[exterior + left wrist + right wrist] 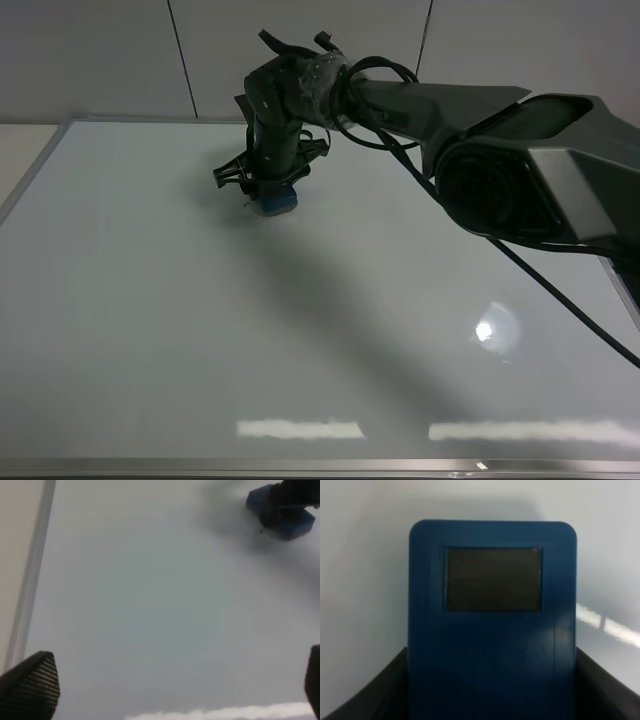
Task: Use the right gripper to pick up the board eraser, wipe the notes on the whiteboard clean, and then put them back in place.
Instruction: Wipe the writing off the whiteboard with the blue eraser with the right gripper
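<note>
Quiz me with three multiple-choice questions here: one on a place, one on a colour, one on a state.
1. Where is the board eraser?
A. on the far half of the whiteboard
B. off the whiteboard
C. at its near edge

2. What colour is the board eraser?
A. red
B. blue
C. yellow

3. What is the right hand doing?
A. hanging empty
B. gripping the board eraser
C. holding a pen

Answers: A, the high view shows it toward the far edge; B, every view shows blue; B, fingers press both its sides in the right wrist view.
</note>
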